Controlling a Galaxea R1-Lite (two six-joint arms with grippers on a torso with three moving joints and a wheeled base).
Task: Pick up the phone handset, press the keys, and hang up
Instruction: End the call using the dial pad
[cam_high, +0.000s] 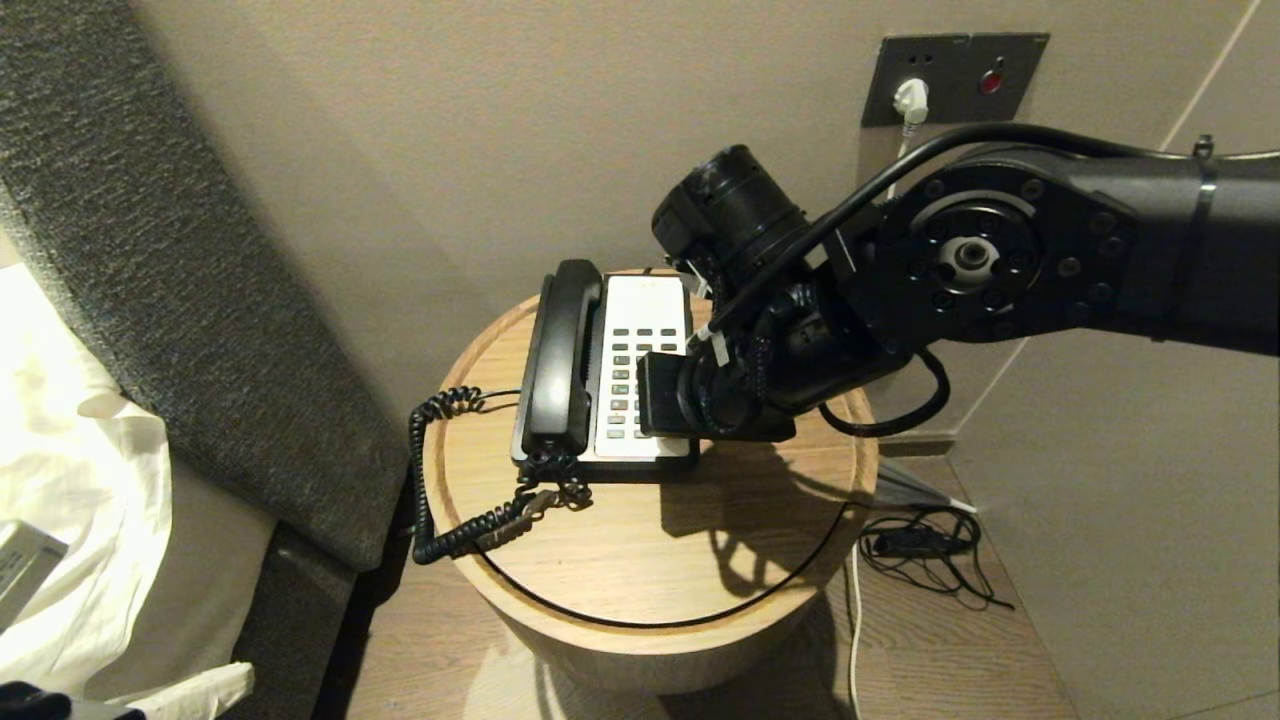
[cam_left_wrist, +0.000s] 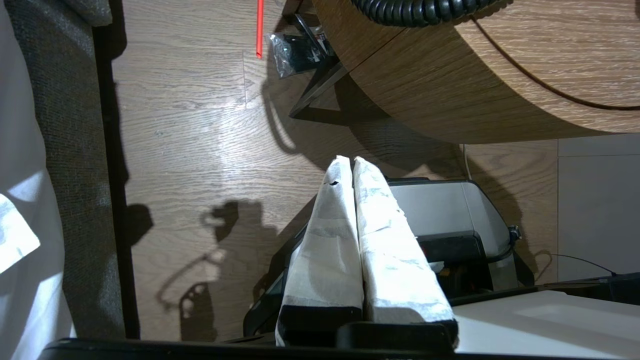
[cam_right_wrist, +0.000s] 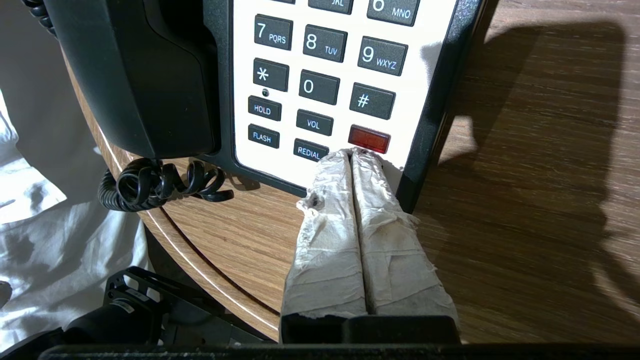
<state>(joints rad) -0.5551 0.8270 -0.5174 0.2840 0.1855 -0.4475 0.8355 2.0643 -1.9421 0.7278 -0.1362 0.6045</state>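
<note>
In the head view the right arm's wrist covers the right end effector (cam_right_wrist: 352, 154) and the lower right keys of the phone (cam_high: 640, 370), so its fingertips cannot be seen there. The right wrist view cuts off the keypad's upper rows and most of the handset (cam_right_wrist: 145, 75). Whether the fingertips touch the phone face by the red button (cam_right_wrist: 369, 139) cannot be told. The left end effector (cam_left_wrist: 348, 162) lies at the bottom-left corner of the head view, partly cut off. The left wrist view crops the coiled cord (cam_left_wrist: 420, 11) and the desk (cam_left_wrist: 500, 75).
</note>
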